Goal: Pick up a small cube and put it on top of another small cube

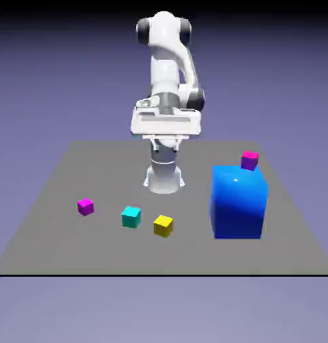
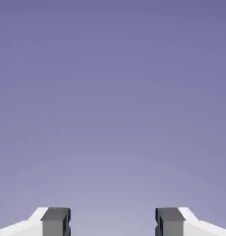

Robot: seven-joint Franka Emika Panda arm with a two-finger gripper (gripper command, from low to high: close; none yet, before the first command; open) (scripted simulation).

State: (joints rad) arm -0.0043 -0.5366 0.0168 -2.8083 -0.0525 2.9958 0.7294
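The pincer (image 2: 113, 223) stands apart with nothing between its tips; the hand view shows only backdrop, so it is empty and high above the table (image 1: 53, 201), up near the far edge.

The cyan cube (image 1: 131, 216) sits flat on the table toward the near edge, somewhat toward the exterior view's left. It has no long axis, being equal on all sides; it rests on one face, top level, its sides turned a little askew to the table's near edge.

Risks, as I judge them: the yellow cube (image 1: 163, 226) lies just beside the cyan one, so a finger coming down on that side could nudge it or catch the wrong cube. If the pincer is not turned to match the askew faces, it may grip on corners and the cube could twist out. There are two magenta cubes, one (image 1: 86, 206) on the table near the cyan cube, another (image 1: 249, 160) beside or on the far corner of the big blue cube (image 1: 239, 202); the table one looks the easier target. A small cube set off-centre could slide off.
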